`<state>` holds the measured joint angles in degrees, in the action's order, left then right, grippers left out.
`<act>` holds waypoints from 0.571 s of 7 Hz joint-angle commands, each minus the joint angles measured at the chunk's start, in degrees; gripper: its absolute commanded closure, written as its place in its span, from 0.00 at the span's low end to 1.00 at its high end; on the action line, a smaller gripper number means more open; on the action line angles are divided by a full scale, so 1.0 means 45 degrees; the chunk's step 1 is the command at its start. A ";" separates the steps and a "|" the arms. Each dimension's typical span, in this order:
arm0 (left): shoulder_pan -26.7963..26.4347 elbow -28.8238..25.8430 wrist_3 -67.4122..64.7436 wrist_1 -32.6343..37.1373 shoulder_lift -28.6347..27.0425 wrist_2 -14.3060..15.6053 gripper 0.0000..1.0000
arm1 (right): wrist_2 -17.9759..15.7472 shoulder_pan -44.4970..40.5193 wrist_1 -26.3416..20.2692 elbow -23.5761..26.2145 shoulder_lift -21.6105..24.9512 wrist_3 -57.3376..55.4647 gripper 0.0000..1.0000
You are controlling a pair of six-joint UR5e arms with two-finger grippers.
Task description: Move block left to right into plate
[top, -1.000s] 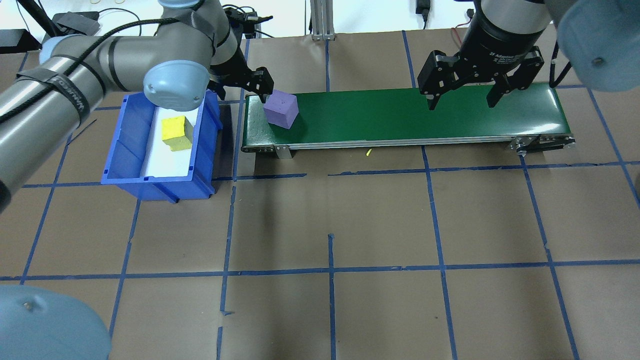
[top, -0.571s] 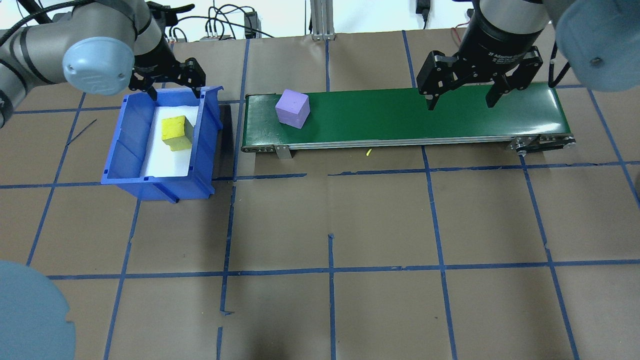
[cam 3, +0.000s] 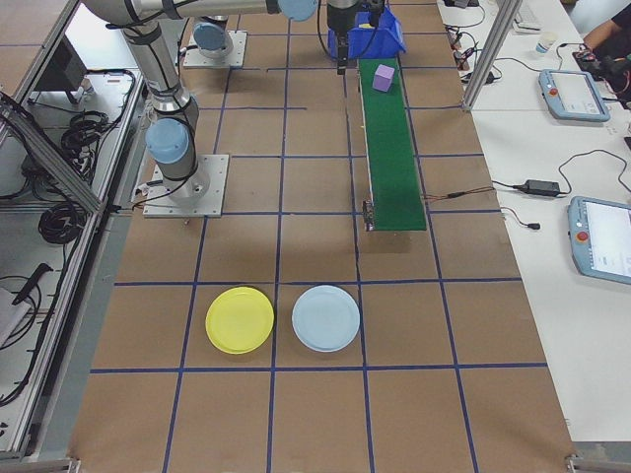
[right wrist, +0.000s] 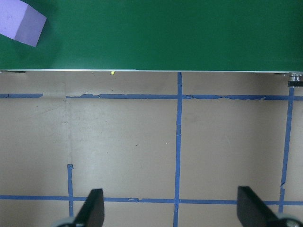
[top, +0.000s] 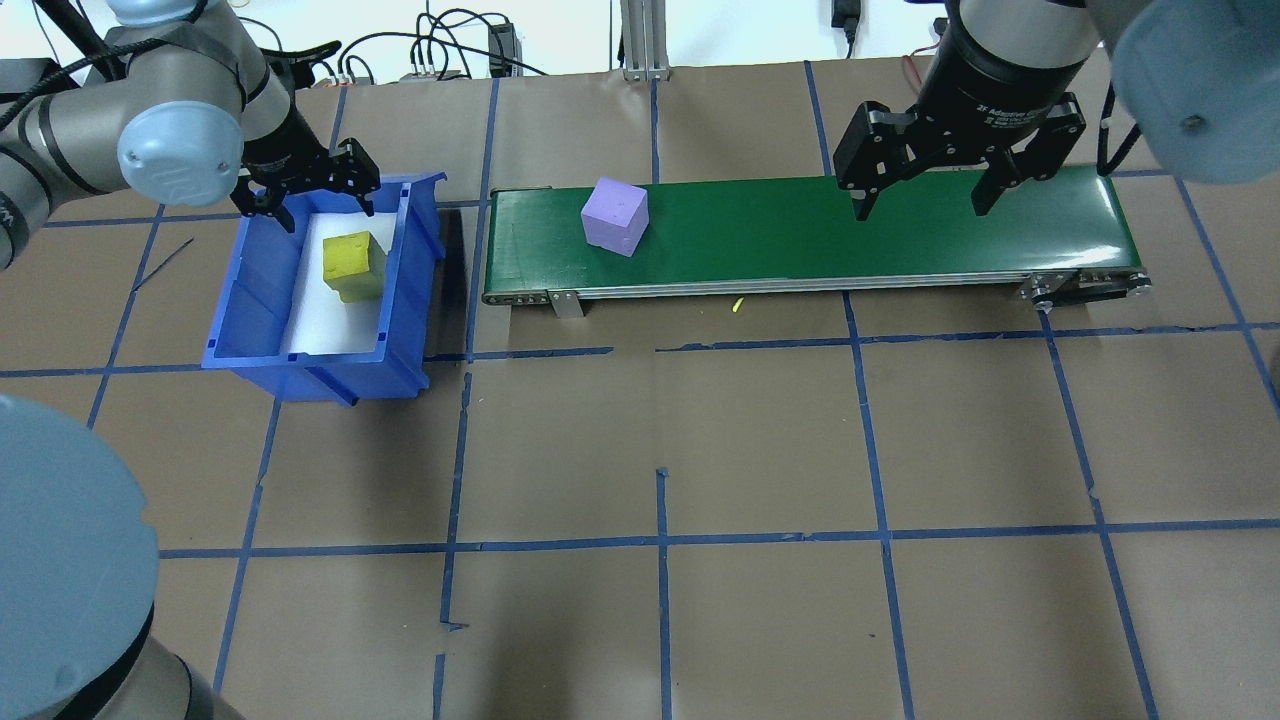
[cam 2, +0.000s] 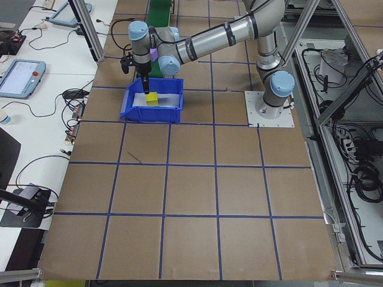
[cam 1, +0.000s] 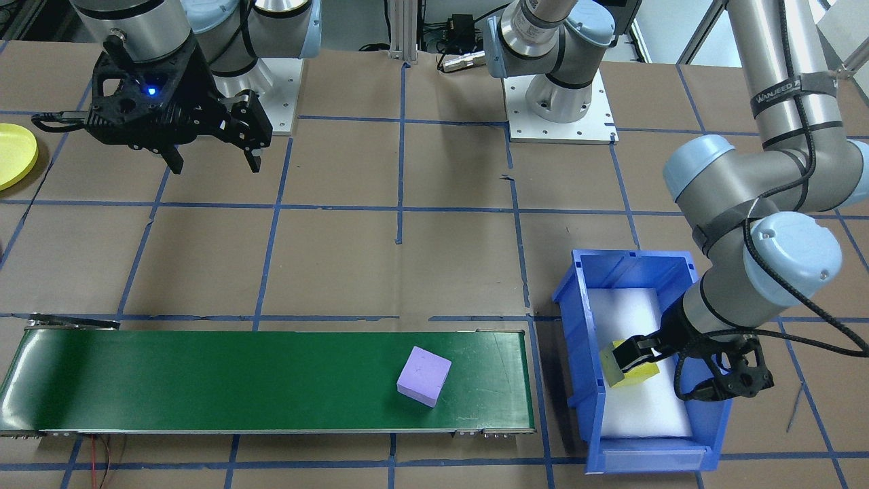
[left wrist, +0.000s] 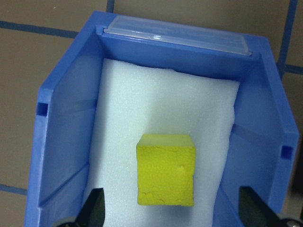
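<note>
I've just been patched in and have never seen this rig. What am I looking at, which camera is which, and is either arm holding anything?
These are two robot arms at a brown table marked with blue tape. The overhead view looks from behind the robot, the front view faces it, two side views look along the table, and each wrist carries a camera.

The left end effector hangs open over a blue bin with a yellow block inside on white foam; it grips nothing. The right end effector hangs open over bare table beside a green conveyor belt and is also empty. A purple block sits on the belt near the bin end. A yellow plate and a pale blue plate lie beyond the belt's other end.
</note>
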<state>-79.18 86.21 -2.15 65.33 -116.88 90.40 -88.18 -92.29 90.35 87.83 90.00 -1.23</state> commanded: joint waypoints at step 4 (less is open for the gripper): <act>0.0348 0.0548 -0.0049 -0.0143 -0.0451 -0.0225 0.00 | -0.0013 0.0040 0.0000 0.0053 -0.0019 0.0039 0.00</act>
<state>-78.31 87.82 -2.69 64.70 -118.46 89.39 -88.25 -92.13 90.35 88.04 89.93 -1.07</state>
